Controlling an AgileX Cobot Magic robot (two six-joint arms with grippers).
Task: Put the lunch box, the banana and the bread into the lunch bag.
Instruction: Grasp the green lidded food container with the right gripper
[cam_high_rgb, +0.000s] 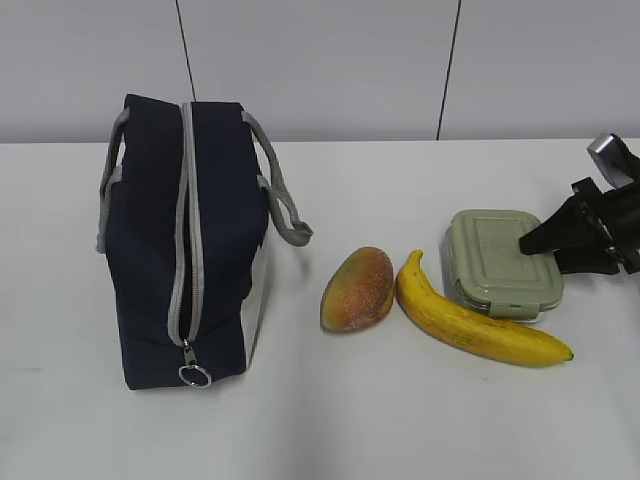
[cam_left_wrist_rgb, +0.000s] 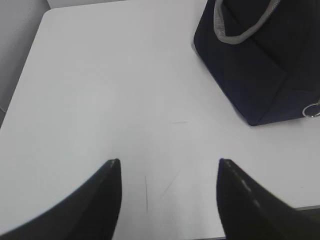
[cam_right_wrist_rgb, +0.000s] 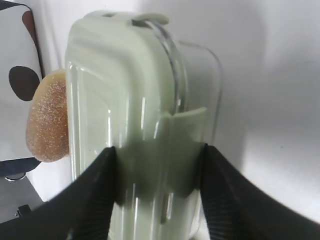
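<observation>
I'm working over a plain white table (cam_high_rgb: 400, 430) against a pale panelled wall. The boxy navy-blue fabric lunch bag (cam_high_rgb: 150, 250) stands on the left with its grey zipper (cam_high_rgb: 183, 250) run along the top; it is unzipped, ring pull at the near end. Things can go in now that the zipper is open, but a one-armed tug could drag or tip the bag.

To its right lie the oval golden-brown bread bun (cam_high_rgb: 358, 290), the long speckled yellow banana (cam_high_rgb: 470, 320) and the small sage-green-lidded lunch box (cam_high_rgb: 497, 260), the banana touching or just beside the box's near edge.

My right gripper (cam_right_wrist_rgb: 156, 165) is spread over the lunch box, one finger at either side of the lid's clip region, apparently not squeezing yet. The lid is smooth and ridged; a shallow or off-centre pinch could slip, or nudge the banana. My left gripper (cam_left_wrist_rgb: 167, 195) hangs open and empty above bare table, near the bag.
</observation>
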